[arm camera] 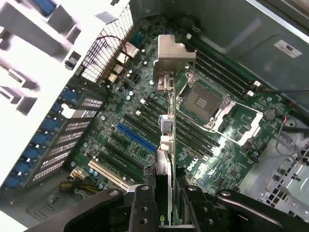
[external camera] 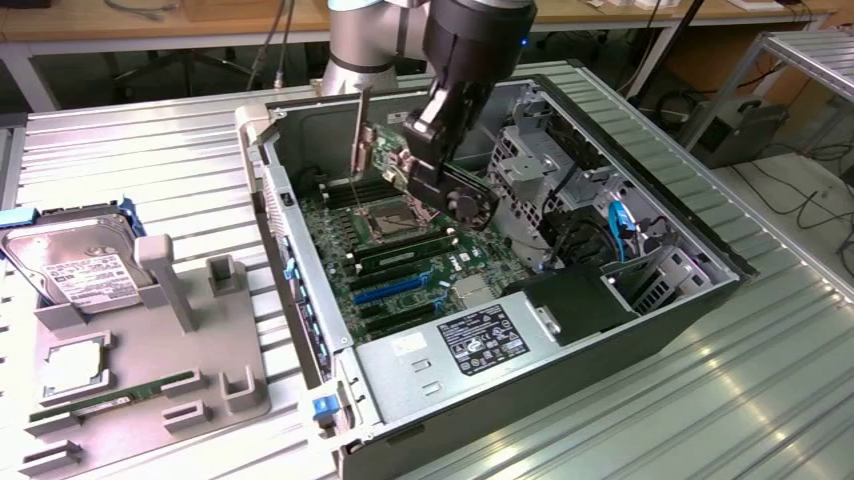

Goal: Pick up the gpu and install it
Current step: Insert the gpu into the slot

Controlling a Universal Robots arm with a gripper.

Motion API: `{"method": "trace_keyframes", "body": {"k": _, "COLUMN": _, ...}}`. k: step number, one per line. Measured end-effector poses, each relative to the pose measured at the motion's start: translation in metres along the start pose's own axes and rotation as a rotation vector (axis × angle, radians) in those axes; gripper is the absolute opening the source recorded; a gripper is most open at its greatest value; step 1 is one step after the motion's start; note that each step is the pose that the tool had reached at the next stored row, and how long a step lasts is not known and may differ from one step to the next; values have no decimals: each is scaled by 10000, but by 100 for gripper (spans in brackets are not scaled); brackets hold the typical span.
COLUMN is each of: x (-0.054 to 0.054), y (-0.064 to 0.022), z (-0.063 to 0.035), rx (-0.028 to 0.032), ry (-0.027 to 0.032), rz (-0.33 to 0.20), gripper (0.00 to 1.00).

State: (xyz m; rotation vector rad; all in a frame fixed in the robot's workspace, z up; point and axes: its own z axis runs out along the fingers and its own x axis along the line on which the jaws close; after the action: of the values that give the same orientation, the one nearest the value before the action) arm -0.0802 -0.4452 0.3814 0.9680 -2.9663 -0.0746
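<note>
The gripper (external camera: pixel 438 178) hangs inside the open computer case (external camera: pixel 694 300), which lies on its side on the ribbed metal table (external camera: pixel 160 150); its jaws are closed partway, clamped on the two faces of the gpu (external camera: pixel 390 150), so the card is held clear of the board and not yet seated; the wrist view shows the gripper (arm camera: pixel 164 195) pinching the gpu (arm camera: pixel 165 126) edge-on, its silvery bracket pointing toward the case's perforated rear wall (arm camera: pixel 108 43). The card hovers over the motherboard (arm camera: pixel 231 164), just beside the CPU socket (arm camera: pixel 200 101) and apart from the blue slot (arm camera: pixel 137 137). The risk, as I judge it, is misalignment: a card lowered off its slot would press on the socket or neighbouring slots; the bracket could catch the rear wall's edge; a thin card might also tilt or slip in the grip under insertion force.
</note>
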Motion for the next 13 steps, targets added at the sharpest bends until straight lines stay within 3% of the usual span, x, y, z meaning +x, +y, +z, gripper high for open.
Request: {"method": "trace_keyframes", "body": {"k": 13, "x": 0, "y": -4, "z": 84, "rx": 22, "ry": 136, "rz": -2858, "gripper": 26}}
